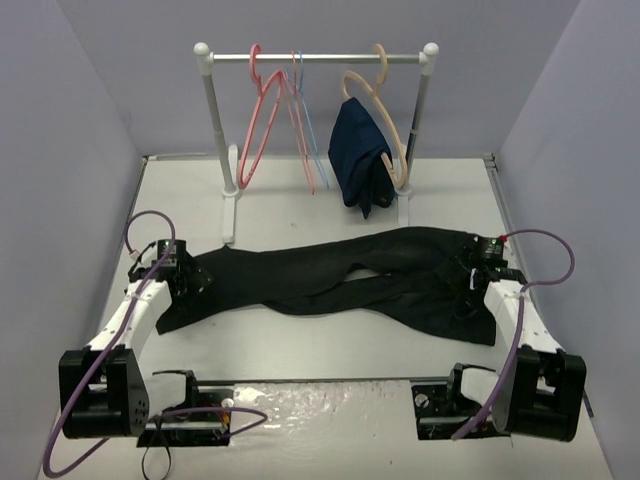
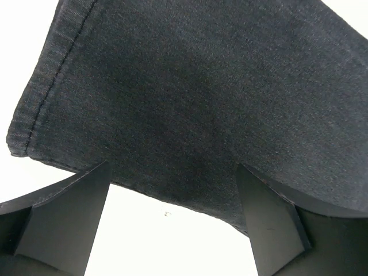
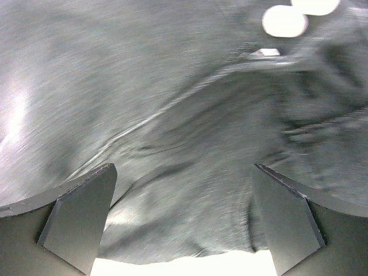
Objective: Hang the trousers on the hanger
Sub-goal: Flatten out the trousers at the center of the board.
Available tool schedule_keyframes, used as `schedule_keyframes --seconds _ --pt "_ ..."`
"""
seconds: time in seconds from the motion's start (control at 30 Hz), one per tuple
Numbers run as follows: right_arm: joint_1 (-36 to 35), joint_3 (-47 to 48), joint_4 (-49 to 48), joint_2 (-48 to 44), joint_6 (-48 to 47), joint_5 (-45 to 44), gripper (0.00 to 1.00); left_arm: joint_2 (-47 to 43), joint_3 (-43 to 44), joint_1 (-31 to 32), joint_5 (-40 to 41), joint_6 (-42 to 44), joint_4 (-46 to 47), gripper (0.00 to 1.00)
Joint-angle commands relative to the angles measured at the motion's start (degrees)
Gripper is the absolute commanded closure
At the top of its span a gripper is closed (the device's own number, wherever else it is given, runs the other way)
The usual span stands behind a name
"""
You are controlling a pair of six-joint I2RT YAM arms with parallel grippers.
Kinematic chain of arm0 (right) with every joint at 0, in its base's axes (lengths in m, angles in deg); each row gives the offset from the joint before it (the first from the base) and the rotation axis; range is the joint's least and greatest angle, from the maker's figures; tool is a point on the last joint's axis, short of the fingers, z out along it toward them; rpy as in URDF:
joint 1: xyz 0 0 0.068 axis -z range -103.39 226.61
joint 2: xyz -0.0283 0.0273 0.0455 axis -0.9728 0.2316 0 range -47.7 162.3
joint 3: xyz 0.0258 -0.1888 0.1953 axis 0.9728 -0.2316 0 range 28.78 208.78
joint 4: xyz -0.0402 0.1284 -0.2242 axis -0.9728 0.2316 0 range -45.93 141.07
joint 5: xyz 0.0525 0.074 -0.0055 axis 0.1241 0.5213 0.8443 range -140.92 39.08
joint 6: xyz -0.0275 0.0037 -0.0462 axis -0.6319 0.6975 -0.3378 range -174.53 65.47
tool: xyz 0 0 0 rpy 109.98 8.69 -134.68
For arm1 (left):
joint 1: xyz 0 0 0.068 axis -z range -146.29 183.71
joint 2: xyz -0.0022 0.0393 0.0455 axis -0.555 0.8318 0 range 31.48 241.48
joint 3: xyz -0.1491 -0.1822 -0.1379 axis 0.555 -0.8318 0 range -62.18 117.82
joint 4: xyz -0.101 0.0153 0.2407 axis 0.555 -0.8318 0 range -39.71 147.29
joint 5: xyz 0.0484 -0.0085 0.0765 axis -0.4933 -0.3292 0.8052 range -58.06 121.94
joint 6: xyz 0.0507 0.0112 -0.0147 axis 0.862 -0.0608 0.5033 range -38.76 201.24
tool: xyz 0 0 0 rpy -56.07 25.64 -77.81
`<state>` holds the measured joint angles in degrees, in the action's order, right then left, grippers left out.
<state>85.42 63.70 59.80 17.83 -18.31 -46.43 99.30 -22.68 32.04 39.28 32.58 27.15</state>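
Note:
The black trousers (image 1: 340,280) lie spread flat across the table, leg ends at the left and waist at the right. My left gripper (image 1: 200,275) hovers open at the leg ends; in the left wrist view the hemmed leg fabric (image 2: 190,86) lies just ahead of the wide-apart fingers (image 2: 69,213), and the left gripper (image 2: 172,167) holds nothing. My right gripper (image 1: 465,275) is open over the waist end; its view shows blurred, wrinkled fabric (image 3: 184,132) under the spread right gripper (image 3: 184,167). The salmon-pink hanger (image 1: 262,115) hangs empty on the rail (image 1: 315,58).
A thin light-blue hanger (image 1: 305,135) hangs beside the pink one. A tan hanger (image 1: 385,110) at the rail's right end carries a navy-blue garment (image 1: 360,155). The rack's white posts (image 1: 218,120) stand behind the trousers. Grey walls close in both sides.

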Motion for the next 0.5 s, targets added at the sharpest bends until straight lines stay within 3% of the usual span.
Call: schedule_keyframes --seconds 0.0,0.2,0.47 --pt "-7.5 4.6 -1.1 -4.0 -5.3 1.6 0.00 -1.4 2.4 -1.7 5.4 2.0 -0.4 0.12" --pt "-16.2 7.4 -0.4 -4.3 -8.2 1.8 0.00 1.7 4.2 -9.8 6.2 3.2 -4.0 0.13" --pt "-17.7 7.3 0.1 -5.1 -8.8 3.8 0.00 7.3 3.5 -10.7 3.5 3.9 -4.0 0.13"
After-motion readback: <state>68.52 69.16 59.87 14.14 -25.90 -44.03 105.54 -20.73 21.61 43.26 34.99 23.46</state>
